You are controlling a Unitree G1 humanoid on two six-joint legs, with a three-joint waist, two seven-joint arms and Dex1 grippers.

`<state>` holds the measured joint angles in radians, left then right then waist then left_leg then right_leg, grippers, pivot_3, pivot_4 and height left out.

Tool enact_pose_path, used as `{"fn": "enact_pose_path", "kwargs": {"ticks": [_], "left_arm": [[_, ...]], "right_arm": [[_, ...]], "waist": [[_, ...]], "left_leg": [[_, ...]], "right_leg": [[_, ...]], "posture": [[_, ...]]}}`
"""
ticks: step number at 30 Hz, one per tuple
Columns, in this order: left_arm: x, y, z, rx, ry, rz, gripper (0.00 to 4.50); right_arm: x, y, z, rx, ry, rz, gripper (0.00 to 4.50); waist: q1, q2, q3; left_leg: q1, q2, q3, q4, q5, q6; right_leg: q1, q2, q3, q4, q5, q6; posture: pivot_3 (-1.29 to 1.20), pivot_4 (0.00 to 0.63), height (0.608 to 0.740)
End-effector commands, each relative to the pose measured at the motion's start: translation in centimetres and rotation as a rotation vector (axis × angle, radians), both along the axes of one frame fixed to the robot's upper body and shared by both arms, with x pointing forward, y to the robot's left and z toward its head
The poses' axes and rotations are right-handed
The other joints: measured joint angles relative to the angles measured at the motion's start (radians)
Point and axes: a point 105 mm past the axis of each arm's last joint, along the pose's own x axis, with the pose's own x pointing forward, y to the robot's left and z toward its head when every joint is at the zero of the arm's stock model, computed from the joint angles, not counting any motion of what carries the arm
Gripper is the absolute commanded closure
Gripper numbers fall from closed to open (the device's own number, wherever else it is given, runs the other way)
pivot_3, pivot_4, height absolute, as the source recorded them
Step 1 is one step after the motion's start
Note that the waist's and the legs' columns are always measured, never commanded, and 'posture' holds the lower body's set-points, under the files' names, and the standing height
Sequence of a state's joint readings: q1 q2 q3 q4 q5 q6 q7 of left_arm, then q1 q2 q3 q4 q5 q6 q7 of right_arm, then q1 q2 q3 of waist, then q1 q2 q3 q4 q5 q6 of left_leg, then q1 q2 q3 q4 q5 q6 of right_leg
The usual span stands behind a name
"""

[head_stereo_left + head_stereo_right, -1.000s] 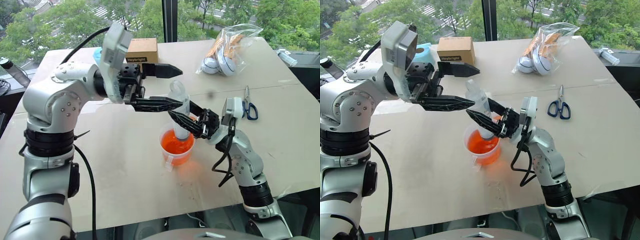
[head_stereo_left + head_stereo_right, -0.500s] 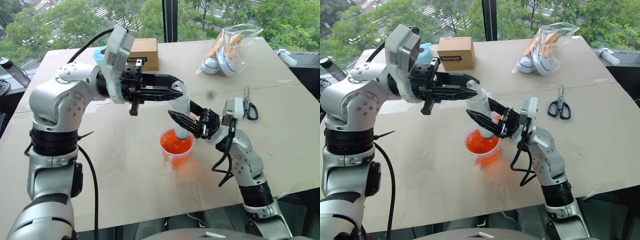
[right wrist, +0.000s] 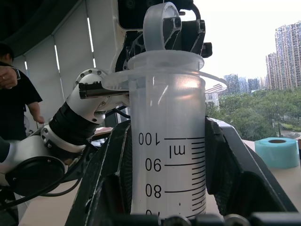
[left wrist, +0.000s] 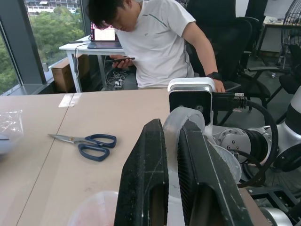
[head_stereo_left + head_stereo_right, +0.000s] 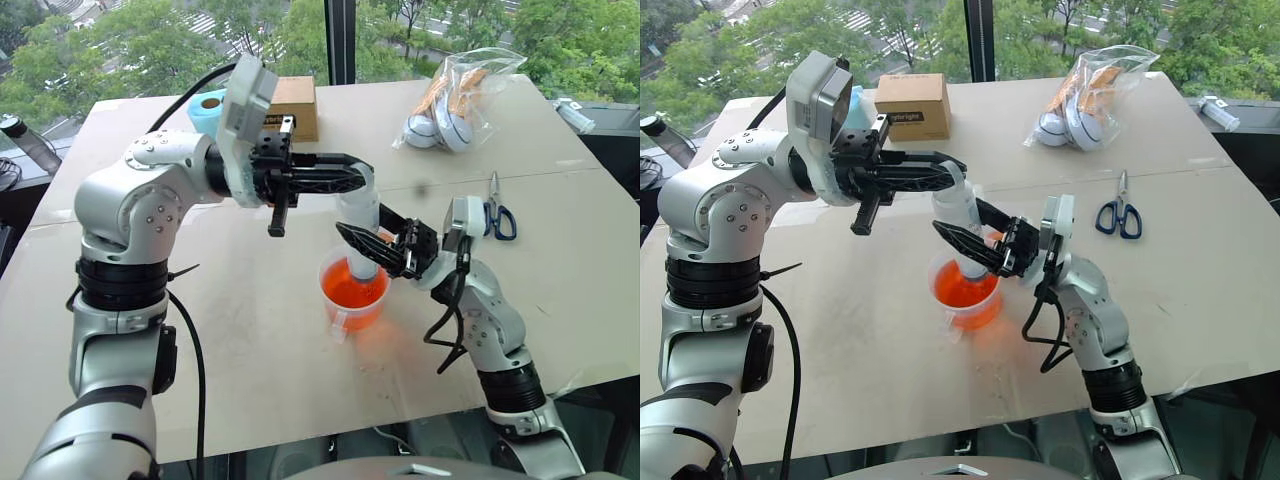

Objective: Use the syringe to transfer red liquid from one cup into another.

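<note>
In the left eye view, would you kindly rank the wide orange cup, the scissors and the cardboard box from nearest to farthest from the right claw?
1. Wide orange cup, right below the right claw.
2. Scissors, on its right.
3. Cardboard box, at the table's far side.

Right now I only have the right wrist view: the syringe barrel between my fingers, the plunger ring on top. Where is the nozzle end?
Observer: The syringe stands almost upright with its lower end down inside the wide cup, which holds the red liquid.
Operator: Is the left gripper on the plunger?
Observer: Yes. The left gripper comes in level from the robot's left, and its fingers are shut on the plunger ring at the top.
Operator: Anything close by on my right side?
Observer: Scissors lie flat on the table beyond the right arm, well apart from the cup.
</note>
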<state>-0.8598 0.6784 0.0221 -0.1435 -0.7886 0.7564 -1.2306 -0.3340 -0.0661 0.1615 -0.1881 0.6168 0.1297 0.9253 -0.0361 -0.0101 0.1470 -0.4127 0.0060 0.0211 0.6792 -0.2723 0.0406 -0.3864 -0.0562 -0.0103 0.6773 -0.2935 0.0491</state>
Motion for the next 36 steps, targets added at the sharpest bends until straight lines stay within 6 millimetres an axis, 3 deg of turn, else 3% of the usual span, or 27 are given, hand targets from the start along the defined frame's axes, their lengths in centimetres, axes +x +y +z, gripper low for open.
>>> {"fn": "enact_pose_path", "kwargs": {"ticks": [1,20,36], "left_arm": [[-0.7,0.2,1.1,-0.026,-0.046,-0.013,4.47],[-0.8,0.6,5.2,-0.181,-0.078,0.01,4.47],[-0.7,0.9,5.6,-0.189,-0.074,0.026,4.47]], "right_arm": [[-0.3,0.3,0.6,0.009,-0.024,0.022,2.96],[0.1,0.1,-0.8,-0.022,0.01,0.029,2.96],[0.4,0.3,-0.5,0.0,-0.002,0.028,2.96]], "waist": [[0.0,0.0,0.0],[0.0,0.0,0.0],[0.0,0.0,0.0]], "left_leg": [[0.0,0.0,0.0,0.0,0.0,0.0],[0.0,0.0,0.0,0.001,0.0,0.0],[0.0,0.0,0.0,0.001,0.0,0.0]], "right_leg": [[0.0,0.0,0.0,0.0,0.0,0.0],[0.0,0.0,0.0,0.0,0.0,0.0],[0.0,0.0,0.0,0.0,0.0,0.0]], "posture": [[0.0,0.15,0.74],[0.0,0.15,0.74],[0.0,0.15,0.74]]}}
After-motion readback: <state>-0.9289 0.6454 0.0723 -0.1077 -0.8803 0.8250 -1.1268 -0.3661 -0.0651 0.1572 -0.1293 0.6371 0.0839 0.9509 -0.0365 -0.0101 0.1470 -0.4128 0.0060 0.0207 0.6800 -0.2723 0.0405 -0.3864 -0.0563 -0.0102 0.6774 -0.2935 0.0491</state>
